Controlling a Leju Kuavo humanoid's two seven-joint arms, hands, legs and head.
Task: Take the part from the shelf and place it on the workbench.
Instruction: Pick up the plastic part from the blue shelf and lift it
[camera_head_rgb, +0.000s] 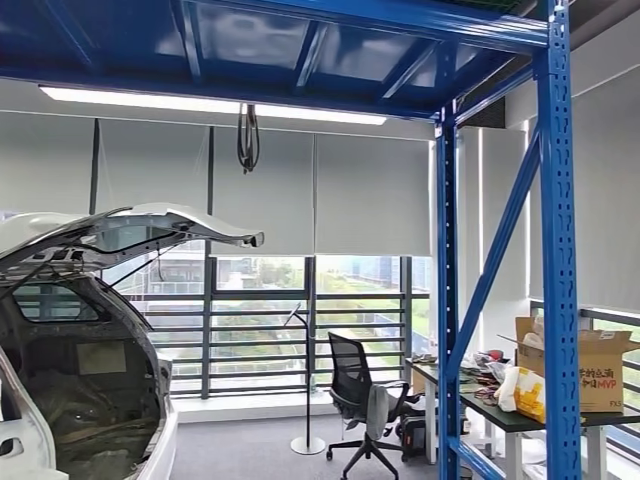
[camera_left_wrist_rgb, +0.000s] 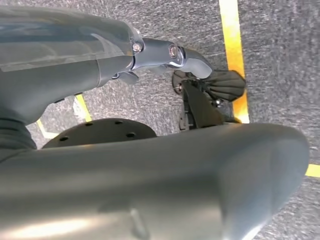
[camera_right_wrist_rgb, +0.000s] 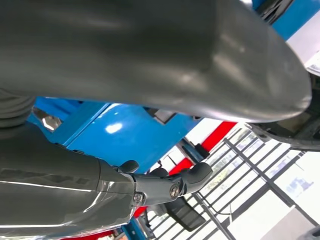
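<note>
The blue steel shelf rack (camera_head_rgb: 560, 250) stands at the right of the head view, its upright close to me and its top deck (camera_head_rgb: 302, 45) overhead. In the left wrist view my left hand (camera_left_wrist_rgb: 158, 115) hangs over grey carpet, fingers (camera_left_wrist_rgb: 170, 52) stretched out and thumb apart, holding nothing. In the right wrist view my right hand (camera_right_wrist_rgb: 162, 145) is raised near a blue shelf panel (camera_right_wrist_rgb: 128, 132) and a red beam (camera_right_wrist_rgb: 215, 136), its fingers (camera_right_wrist_rgb: 177, 184) straight and apart from the thumb, with nothing in it.
A white car body (camera_head_rgb: 83, 340) with its tailgate raised stands at the left. Behind the rack is a desk (camera_head_rgb: 528, 415) with a cardboard box (camera_head_rgb: 596, 370) and clutter, with a black office chair (camera_head_rgb: 362, 400) and a floor lamp (camera_head_rgb: 308, 380) beside it. Yellow tape lines (camera_left_wrist_rgb: 234, 45) mark the carpet.
</note>
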